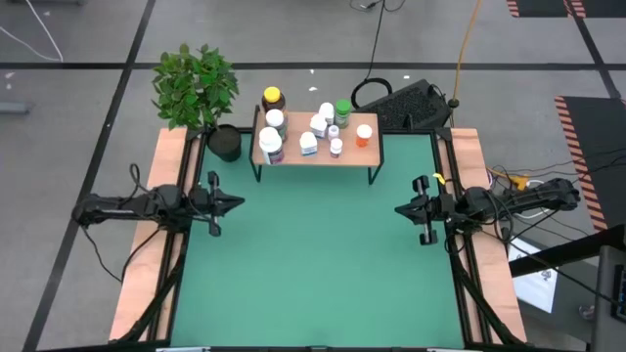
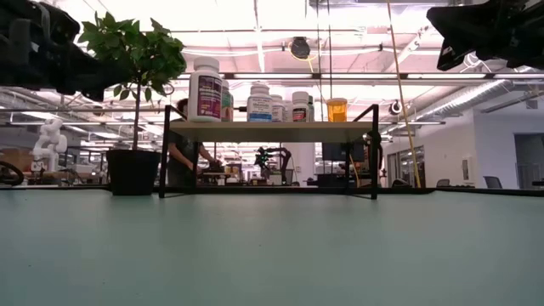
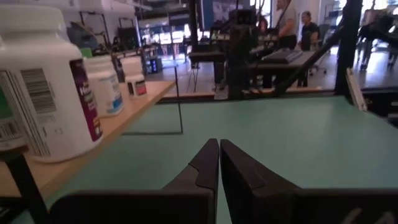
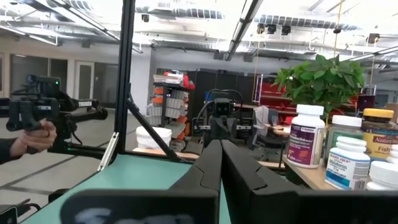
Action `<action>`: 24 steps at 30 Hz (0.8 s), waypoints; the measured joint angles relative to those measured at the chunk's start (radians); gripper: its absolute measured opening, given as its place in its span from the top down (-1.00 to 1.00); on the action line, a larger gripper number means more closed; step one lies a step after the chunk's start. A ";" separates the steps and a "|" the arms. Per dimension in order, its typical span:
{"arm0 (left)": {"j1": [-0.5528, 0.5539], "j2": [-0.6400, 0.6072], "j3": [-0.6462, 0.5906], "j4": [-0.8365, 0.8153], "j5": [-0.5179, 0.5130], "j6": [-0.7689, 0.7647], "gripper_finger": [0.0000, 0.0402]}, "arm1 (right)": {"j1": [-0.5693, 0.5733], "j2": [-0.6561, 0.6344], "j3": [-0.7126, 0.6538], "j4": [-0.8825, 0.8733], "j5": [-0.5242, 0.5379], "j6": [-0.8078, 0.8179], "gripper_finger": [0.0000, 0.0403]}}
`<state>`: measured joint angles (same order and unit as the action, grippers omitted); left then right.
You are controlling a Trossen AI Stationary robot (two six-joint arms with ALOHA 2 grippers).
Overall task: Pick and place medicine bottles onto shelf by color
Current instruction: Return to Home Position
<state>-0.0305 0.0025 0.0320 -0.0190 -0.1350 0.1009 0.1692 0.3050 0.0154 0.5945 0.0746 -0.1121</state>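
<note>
— Item one: shelf (image 1: 321,157)?
— At the far edge of the green bench (image 1: 313,274), just beside a potted plant (image 1: 196,86). The medicine bottles (image 1: 308,143) stand upright on its wood top: amber bottle (image 1: 273,98) at the plant end, orange bottle (image 1: 364,134) at the other end, white ones between.
— Left end effector (image 1: 238,202)?
— Over the bench's left edge, fingers pressed together, empty.
— Right end effector (image 1: 398,208)?
— Over the right edge, likewise pressed together, empty. Both are well apart from the shelf.

The medicine bottles (image 1: 308,143) are gathered on the shelf (image 1: 352,156), which is set at the table (image 1: 313,264) far edge; a potted plant (image 1: 196,88) is placed just left of it.
</note>
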 joint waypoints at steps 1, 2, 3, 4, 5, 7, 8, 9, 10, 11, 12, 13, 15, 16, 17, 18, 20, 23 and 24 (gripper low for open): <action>0.007 -0.001 -0.007 0.020 0.011 -0.001 0.93 | 0.000 0.000 0.000 0.000 0.000 -0.001 1.00; 0.013 0.000 -0.017 0.043 0.022 -0.001 0.93 | 0.000 0.000 0.000 0.002 0.000 -0.001 1.00; 0.019 0.000 -0.021 0.049 0.032 -0.002 0.93 | 0.000 0.000 0.000 0.004 0.000 -0.002 1.00; 0.025 0.000 -0.021 0.049 0.039 -0.002 0.93 | 0.000 0.000 0.001 0.003 0.000 -0.002 1.00; 0.030 0.000 -0.021 0.047 0.045 -0.007 0.93 | 0.000 0.000 0.004 0.001 0.000 -0.002 1.00; 0.038 0.000 -0.020 0.044 0.066 -0.010 0.93 | 0.000 0.000 0.009 -0.005 0.000 -0.004 1.00; 0.040 0.000 -0.020 0.043 0.080 -0.010 0.93 | 0.000 0.000 0.009 -0.004 0.000 -0.004 1.00; 0.041 0.000 -0.021 0.042 0.096 -0.007 0.93 | 0.000 0.000 0.009 -0.002 0.000 -0.004 1.00; 0.042 0.000 -0.021 0.042 0.110 -0.005 0.93 | 0.000 0.000 0.009 -0.001 0.000 -0.004 1.00; 0.042 0.000 -0.021 0.044 0.120 -0.005 0.93 | 0.000 0.000 0.009 -0.003 0.000 -0.004 1.00; 0.042 0.000 -0.022 0.046 0.131 -0.003 0.93 | 0.000 0.000 0.009 -0.007 0.000 -0.004 1.00; 0.042 0.000 -0.022 0.050 0.138 0.002 0.93 | 0.000 0.000 0.009 -0.010 -0.001 -0.004 1.00; 0.042 0.000 -0.022 0.063 0.142 0.007 0.93 | 0.000 0.000 0.009 -0.011 -0.001 -0.005 1.00; 0.042 0.000 -0.022 0.069 0.142 0.006 0.93 | 0.000 0.000 0.009 -0.013 -0.001 -0.009 1.00; 0.042 0.000 -0.022 0.071 0.142 0.004 0.93 | 0.000 0.003 0.009 -0.019 -0.001 -0.011 1.00; 0.042 0.000 -0.022 0.069 0.143 0.001 0.93 | 0.000 0.009 0.009 -0.026 -0.001 -0.012 1.00; 0.042 0.000 -0.022 0.056 0.143 0.001 0.93 | 0.000 0.023 0.009 -0.040 -0.001 -0.008 1.00; 0.042 0.000 -0.022 0.044 0.143 -0.006 0.93 | 0.000 0.050 0.009 -0.035 0.001 -0.005 1.00; 0.042 0.000 -0.022 0.044 0.143 -0.006 0.93 | -0.001 0.057 0.009 -0.035 0.004 -0.006 1.00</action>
<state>0.0120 0.0025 0.0097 0.0254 0.0082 0.0952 0.1684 0.3623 0.0242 0.5599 0.0788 -0.1177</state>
